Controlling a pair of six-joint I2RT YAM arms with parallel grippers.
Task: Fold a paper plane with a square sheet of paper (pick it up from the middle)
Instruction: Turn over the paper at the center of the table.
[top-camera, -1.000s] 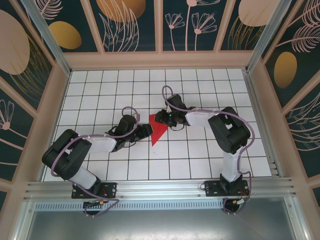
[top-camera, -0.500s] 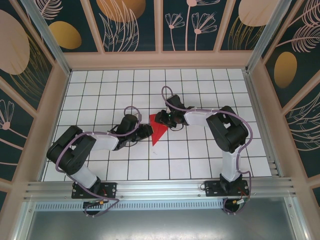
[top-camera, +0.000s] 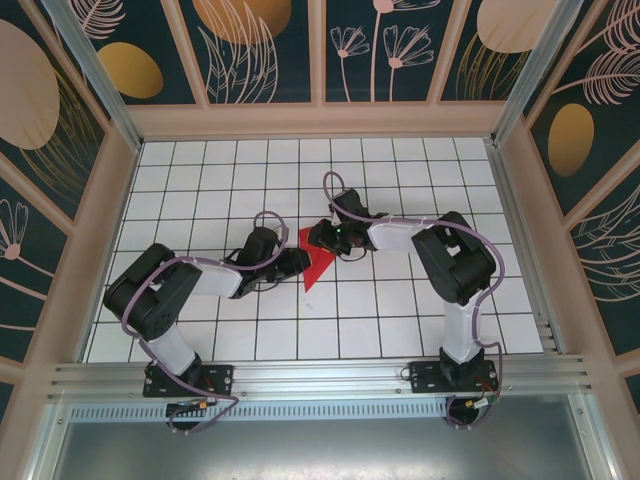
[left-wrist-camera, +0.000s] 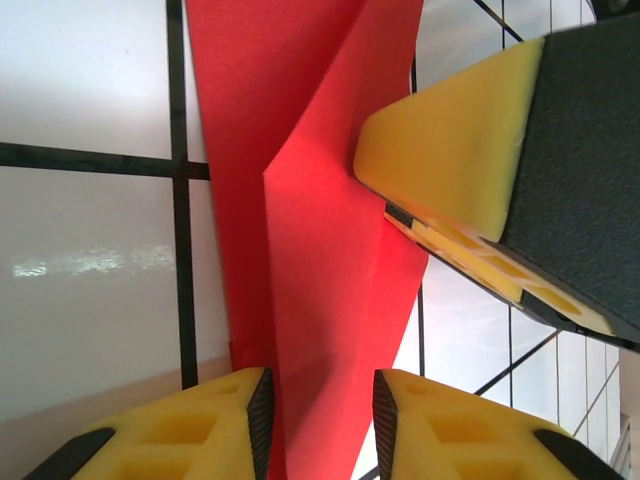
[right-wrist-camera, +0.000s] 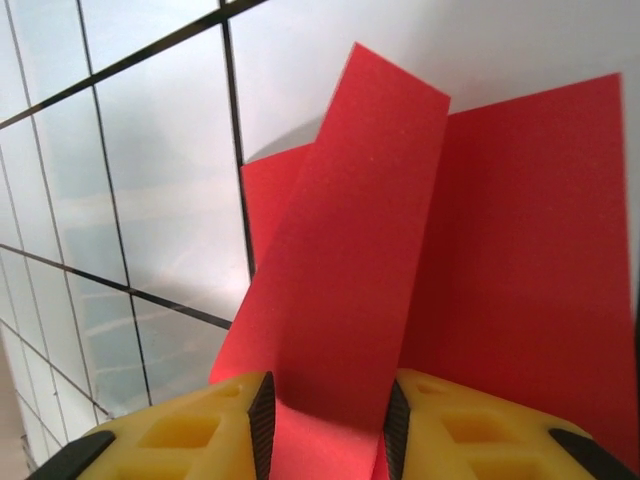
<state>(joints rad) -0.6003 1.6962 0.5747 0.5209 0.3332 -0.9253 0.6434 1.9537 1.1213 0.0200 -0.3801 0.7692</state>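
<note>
The square sheet of paper (top-camera: 319, 266) is a creased red pointed shape lying mid-table, tip toward me. My left gripper (top-camera: 299, 262) is at its left edge. In the left wrist view the jaws (left-wrist-camera: 320, 405) stand apart astride the red paper (left-wrist-camera: 320, 250), which has a raised fold. My right gripper (top-camera: 323, 238) is over the paper's far end. Its jaws (right-wrist-camera: 325, 405) are apart too, with a red flap (right-wrist-camera: 345, 260) rising between the pads. One right finger (left-wrist-camera: 470, 170) rests on the paper in the left wrist view.
The white gridded table (top-camera: 400, 180) is walled by a beige frame (top-camera: 320, 120) at the back and both sides. A metal rail (top-camera: 320, 378) runs along the near edge by the arm bases.
My left arm's elbow swung to the right and its jaws narrowed around the paper's edge. The right gripper and the paper stayed almost where they were.
</note>
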